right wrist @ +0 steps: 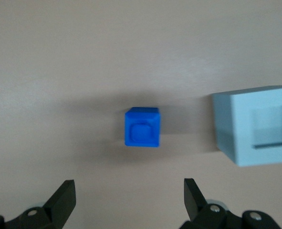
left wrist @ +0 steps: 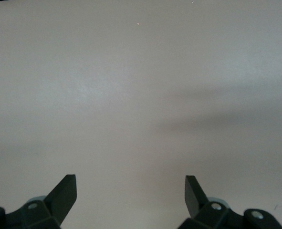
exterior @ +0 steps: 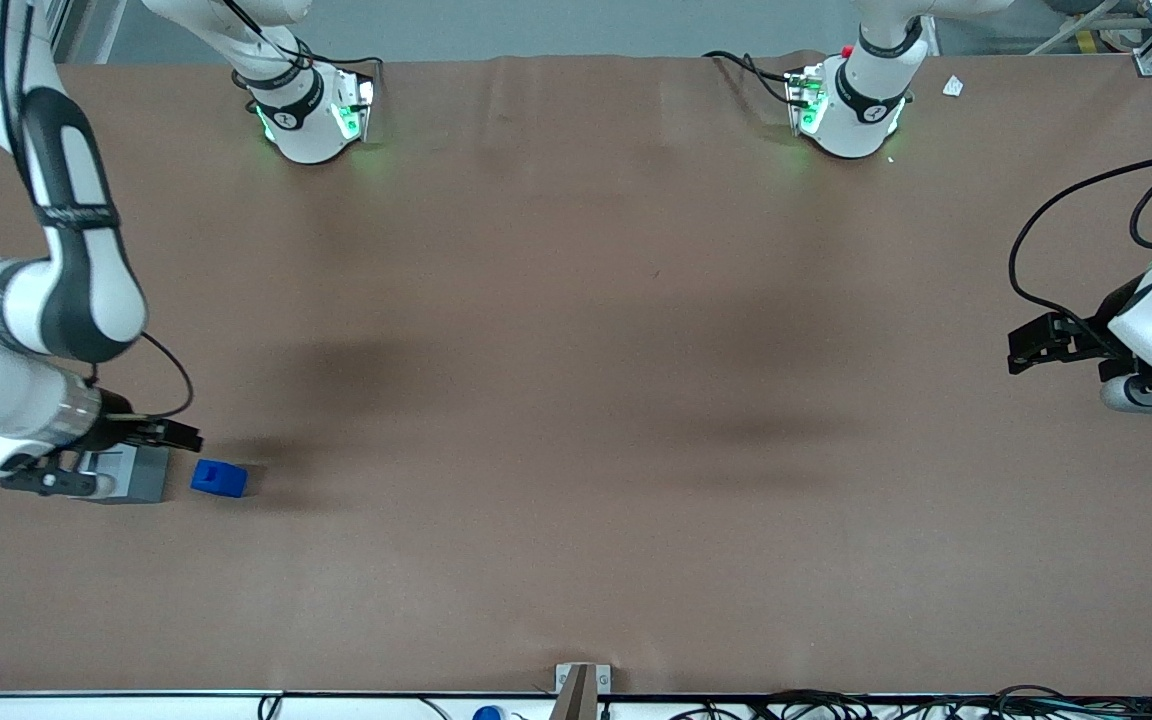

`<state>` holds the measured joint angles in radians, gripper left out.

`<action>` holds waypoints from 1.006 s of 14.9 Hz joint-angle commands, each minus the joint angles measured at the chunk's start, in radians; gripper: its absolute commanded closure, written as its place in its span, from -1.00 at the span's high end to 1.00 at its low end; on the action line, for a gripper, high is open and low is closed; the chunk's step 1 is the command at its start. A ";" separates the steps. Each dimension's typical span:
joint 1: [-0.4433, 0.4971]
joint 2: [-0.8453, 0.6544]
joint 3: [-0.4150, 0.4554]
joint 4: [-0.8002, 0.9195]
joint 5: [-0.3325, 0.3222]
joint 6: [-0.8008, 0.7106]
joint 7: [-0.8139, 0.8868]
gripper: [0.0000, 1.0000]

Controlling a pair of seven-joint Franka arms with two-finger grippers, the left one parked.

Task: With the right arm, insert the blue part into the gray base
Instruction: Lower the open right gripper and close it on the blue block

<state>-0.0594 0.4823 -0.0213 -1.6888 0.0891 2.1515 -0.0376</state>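
So the blue part (exterior: 219,478) is sitting loose on the brown table (exterior: 576,400), way down toward the working arm's end, just beside the gray base (exterior: 141,478) but not touching it, with a strip of bare table between them. In the right wrist view the blue part (right wrist: 141,127) looks close to square from above, so there's no real long axis to worry about, and the gray base (right wrist: 255,125) shows its square recess open and empty. The right arm (exterior: 56,300) has its gripper (exterior: 171,436) hanging over the base's edge, a bit farther from the front camera than the blue part. The fingers (right wrist: 64,194) are spread wide with nothing between them, and the gap easily out-spans the block. The thing that matters: the part lies ahead of the open gap, roughly centred between the fingers, not yet inside. My guess is the gripper needs to move forward and down to straddle it before closing. Nothing's inserted yet.
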 commanded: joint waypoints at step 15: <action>0.004 0.177 -0.002 0.066 -0.057 0.119 0.012 -0.05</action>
<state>-0.0457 0.6372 -0.0309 -1.6489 0.0329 2.2782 -0.0343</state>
